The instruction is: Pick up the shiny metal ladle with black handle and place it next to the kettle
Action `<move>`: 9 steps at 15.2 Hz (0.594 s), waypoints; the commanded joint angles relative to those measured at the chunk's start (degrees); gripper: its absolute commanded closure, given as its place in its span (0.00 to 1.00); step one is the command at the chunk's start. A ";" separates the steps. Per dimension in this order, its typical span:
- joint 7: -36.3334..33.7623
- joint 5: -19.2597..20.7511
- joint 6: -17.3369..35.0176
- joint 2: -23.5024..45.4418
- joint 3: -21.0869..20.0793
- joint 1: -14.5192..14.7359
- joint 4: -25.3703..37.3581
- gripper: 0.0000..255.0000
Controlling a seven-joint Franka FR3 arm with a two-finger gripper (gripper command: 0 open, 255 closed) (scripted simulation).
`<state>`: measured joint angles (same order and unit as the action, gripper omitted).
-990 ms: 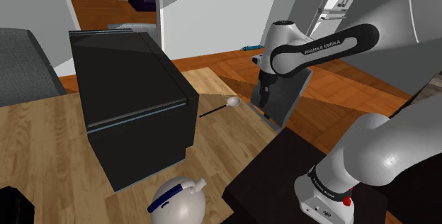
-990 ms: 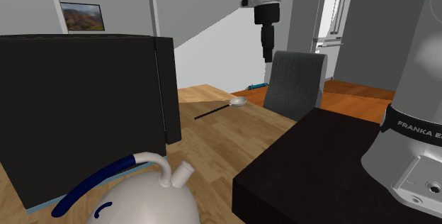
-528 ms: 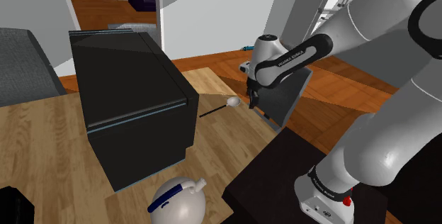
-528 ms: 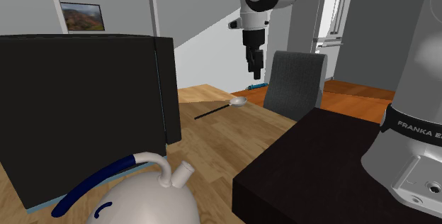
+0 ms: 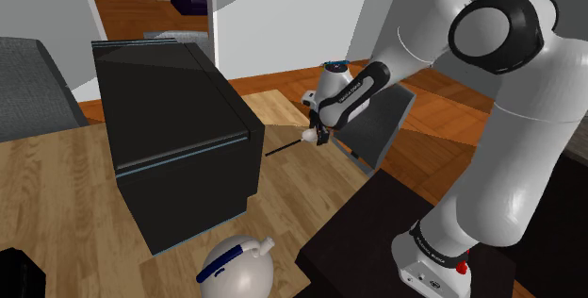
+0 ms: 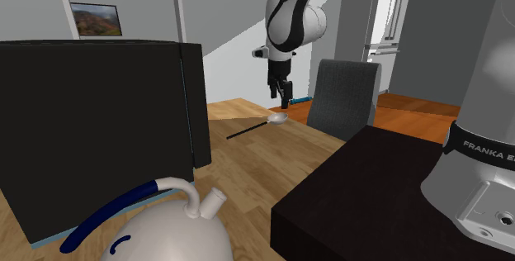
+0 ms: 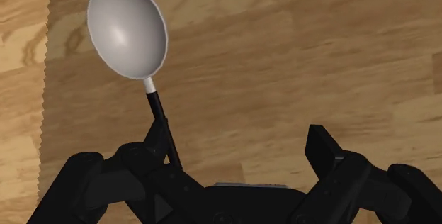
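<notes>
Lying flat, the ladle (image 7: pixel 127 28) is near the surface's (image 5: pixel 57 183) corner by the chair (image 5: pixel 382 131); its black handle passes close to one finger of the open, empty tool (image 7: pixel 237 148). Better centre the handle between the fingers before closing, then carry it to the kettle (image 5: pixel 236 266).

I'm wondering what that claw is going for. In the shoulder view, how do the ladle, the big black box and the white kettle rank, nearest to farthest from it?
1. Ladle: nearest, just below the open gripper.
2. Black box: farther off, toward the view's left.
3. Kettle: farthest, down at the view's bottom edge.
</notes>
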<state>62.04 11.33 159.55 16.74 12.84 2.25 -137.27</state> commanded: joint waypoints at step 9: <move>11.53 2.62 9.81 20.02 -4.85 -3.61 16.16 0.00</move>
<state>72.87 13.70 168.74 35.32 8.25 -1.04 -122.31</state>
